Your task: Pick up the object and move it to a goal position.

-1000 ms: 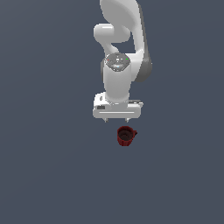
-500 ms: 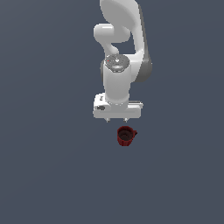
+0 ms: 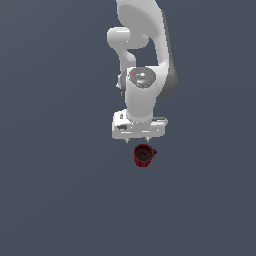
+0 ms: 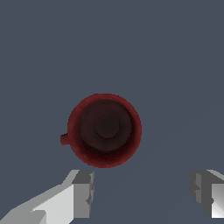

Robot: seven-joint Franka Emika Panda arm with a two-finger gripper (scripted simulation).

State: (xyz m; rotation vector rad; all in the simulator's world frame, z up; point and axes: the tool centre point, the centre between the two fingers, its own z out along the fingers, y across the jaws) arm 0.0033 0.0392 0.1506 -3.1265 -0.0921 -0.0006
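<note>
The object, a small dark red mug [image 3: 143,155], stands upright on the grey floor just below the arm's hand in the exterior view. Seen from the wrist, the mug [image 4: 105,129] shows its dark inside and a small handle stub on one side. My gripper [image 4: 142,190] is open, its two grey fingertips [image 4: 83,192] spread wide and apart from the mug, which lies beyond the gap and not between the fingers. In the exterior view the gripper [image 3: 137,138] hangs under the white hand, its fingers mostly hidden.
The white arm [image 3: 145,75] rises behind the mug toward the top of the exterior view. A plain dark grey floor [image 3: 55,190] lies all around.
The hand has dropped slightly toward the mug. The mug has not moved.
</note>
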